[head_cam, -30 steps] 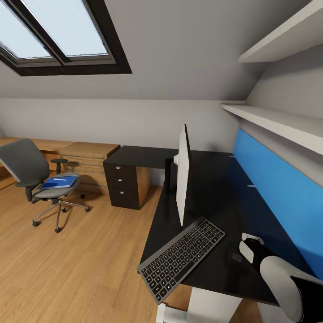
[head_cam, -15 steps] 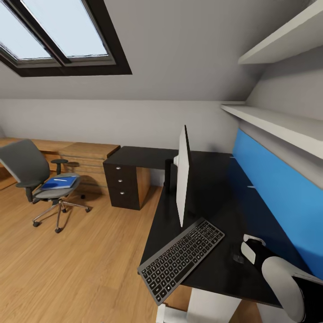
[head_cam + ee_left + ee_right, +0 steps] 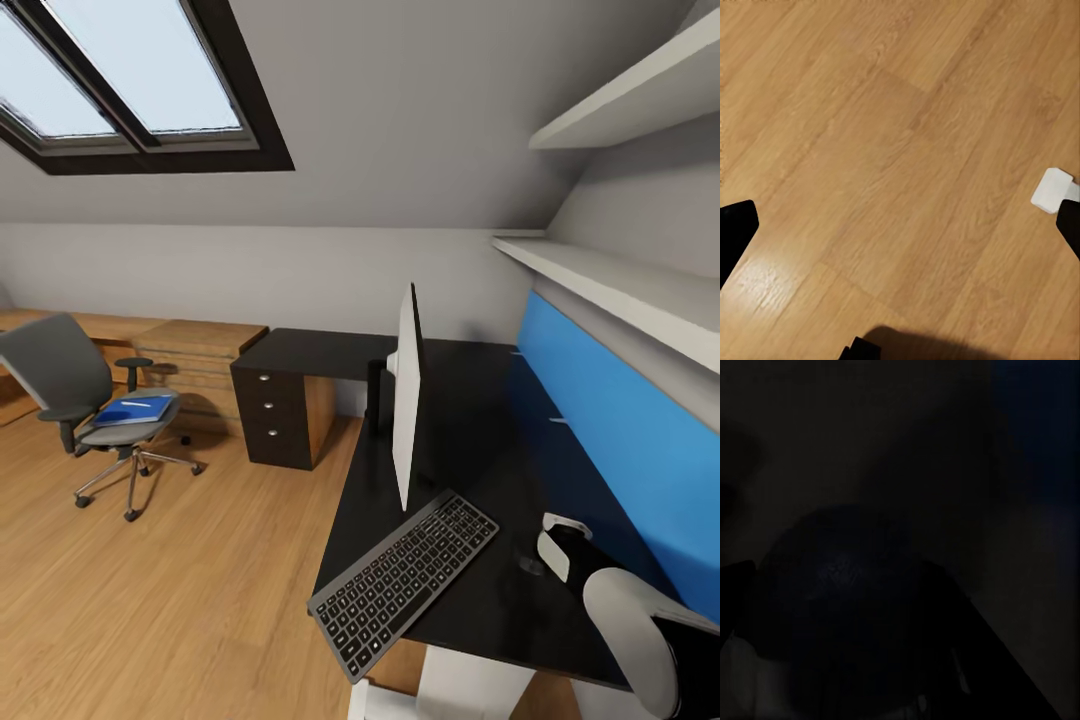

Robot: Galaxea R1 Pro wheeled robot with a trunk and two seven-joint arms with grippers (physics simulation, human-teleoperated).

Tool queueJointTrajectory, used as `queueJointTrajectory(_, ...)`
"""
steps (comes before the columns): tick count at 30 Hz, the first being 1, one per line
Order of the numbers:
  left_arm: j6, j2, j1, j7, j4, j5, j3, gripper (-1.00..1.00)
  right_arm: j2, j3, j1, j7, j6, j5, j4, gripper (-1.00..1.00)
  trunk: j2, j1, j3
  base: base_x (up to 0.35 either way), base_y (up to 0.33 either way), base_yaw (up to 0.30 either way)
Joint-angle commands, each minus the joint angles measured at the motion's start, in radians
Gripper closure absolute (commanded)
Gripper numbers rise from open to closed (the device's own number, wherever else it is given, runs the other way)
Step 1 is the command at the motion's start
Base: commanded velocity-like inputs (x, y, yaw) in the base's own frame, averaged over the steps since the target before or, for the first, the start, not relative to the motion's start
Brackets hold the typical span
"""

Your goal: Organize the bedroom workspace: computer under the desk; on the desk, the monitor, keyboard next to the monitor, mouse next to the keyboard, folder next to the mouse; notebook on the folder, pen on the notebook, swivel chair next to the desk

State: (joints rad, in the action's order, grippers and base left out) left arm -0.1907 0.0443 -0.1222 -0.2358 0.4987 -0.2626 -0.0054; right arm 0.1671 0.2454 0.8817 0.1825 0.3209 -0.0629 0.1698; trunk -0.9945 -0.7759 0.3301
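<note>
The keyboard (image 3: 405, 581) is lying on the black desk (image 3: 470, 440), at an angle, with its near corner reaching out over the front edge of the desk. Just behind it the monitor (image 3: 406, 404) is standing upright on the desk and is showing its thin side to the head camera. A small dark patch on the desk top, just beside the right arm's end, may be the mouse, but it is too dim to tell.

The right arm (image 3: 628, 608) is reaching over the near right part of the desk, in front of the blue wall panel (image 3: 620, 440). Its gripper end is hanging low over the desk top. In the right wrist view the picture is almost black, with only a dark rounded shape (image 3: 840, 585), so it is not possible to say how far the fingers are apart or if they are holding something.

In the left wrist view the left gripper (image 3: 900, 247) is pointing down at the wood floor (image 3: 892, 150); its dark fingertips (image 3: 735, 229) are showing at the two sides, wide apart, with nothing between them.

Well apart from the desk, the swivel chair (image 3: 85, 405) is standing on the floor, and the blue folder (image 3: 132, 409) is lying on its seat. A black drawer unit (image 3: 272, 412) is standing under the far wing of the desk.
</note>
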Motion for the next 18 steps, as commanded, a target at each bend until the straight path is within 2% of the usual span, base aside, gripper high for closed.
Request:
queueJointTrajectory(1,-0.003,0.0,-0.001,-0.002,0.0,-0.005,-0.001,-1.0,-0.001,-0.001,0.0,0.006,0.005,-0.011,0.004,1.0,0.006,0.004,-0.002,0.0,0.0,0.0)
queueJointTrajectory(12,-0.002,0.0,-0.001,-0.003,-0.001,-0.004,-0.001,-1.0,-0.017,-0.003,-0.001,0.007,0.006,-0.01,0.032,1.0,0.083,0.046,-0.036,0.0,0.0,0.0)
queueJointTrajectory(16,0.0,0.0,-0.001,-0.002,-0.002,-0.005,-0.002,-1.0,-0.034,-0.003,-0.031,0.007,0.028,-0.009,0.144,1.0,0.111,0.061,-0.049,0.0,0.0,0.0)
queueJointTrajectory(18,-0.001,0.0,-0.001,-0.002,-0.002,-0.005,-0.002,-1.0,-0.044,-0.003,-0.107,0.007,0.093,-0.01,0.304,1.0,0.125,0.069,-0.055,0.0,0.0,0.0)
